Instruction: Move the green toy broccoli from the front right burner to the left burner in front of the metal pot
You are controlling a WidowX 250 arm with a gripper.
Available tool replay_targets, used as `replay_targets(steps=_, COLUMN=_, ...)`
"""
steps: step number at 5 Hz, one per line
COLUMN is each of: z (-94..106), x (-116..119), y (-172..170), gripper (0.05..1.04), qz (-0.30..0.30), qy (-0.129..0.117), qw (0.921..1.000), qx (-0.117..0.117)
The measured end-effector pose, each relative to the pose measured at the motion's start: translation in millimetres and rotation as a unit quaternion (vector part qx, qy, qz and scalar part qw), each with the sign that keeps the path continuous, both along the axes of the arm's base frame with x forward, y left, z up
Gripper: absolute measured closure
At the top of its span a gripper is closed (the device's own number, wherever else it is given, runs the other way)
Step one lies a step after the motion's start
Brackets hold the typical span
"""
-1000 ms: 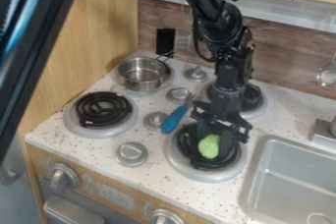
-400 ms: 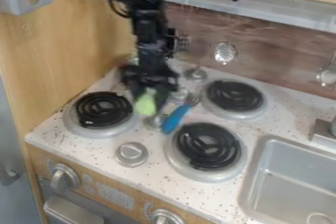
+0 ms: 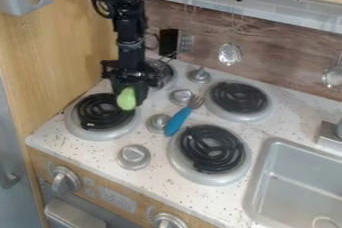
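1. Hand (image 3: 127, 98): its fingers are clamped about the green toy vegetable (image 3: 125, 100), which sits low between them with one rounded face exposed.
2. Handling (judged): the piece is probably light and fairly stiff, with a smooth, curved skin that could roll or slip under an off-centre grip. It is best held across its middle, a finger on each flank; little force should be needed, and breakage seems unlikely.
3. Pose: the arm (image 3: 127, 27) descends from the upper left, and the hand points almost straight down. Whether the vegetable touches anything beneath it cannot be told.
4. Just below the hand and to its left: a black coil burner (image 3: 100, 114), its far right edge nearest the vegetable.
5. Just behind the hand, partly hidden: a metal pot (image 3: 162, 76).
6. To the hand's right, near: a blue-handled fork (image 3: 178, 121), lying aslant on the speckled surface (image 3: 160, 182) among the grey knobs (image 3: 158, 121).
7. Well apart, to the right and nearer the camera: a grey sink (image 3: 297, 177).
8. Behind and to the right: a hanging slotted spatula (image 3: 186, 43) and a perforated skimmer (image 3: 230, 54).
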State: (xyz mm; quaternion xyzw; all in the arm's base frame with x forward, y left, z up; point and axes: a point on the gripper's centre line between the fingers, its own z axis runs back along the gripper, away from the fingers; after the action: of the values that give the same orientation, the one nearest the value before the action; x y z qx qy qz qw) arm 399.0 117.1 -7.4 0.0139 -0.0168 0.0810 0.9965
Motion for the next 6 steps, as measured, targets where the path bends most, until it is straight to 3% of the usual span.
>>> replay_targets(steps=2, z=-14.5, x=11, y=16, gripper=0.582, qz=0.011, qy=0.017, qw=0.9992, qx=0.034)
replay_targets(steps=5, z=-19.6, x=-1, y=33, gripper=0.582, qz=0.037, qy=0.026, qw=0.9978, qx=0.048)
replay_targets(steps=6, z=-21.7, x=-7, y=43, gripper=0.506, qz=0.052, qy=0.03, qw=0.9972, qx=0.044)
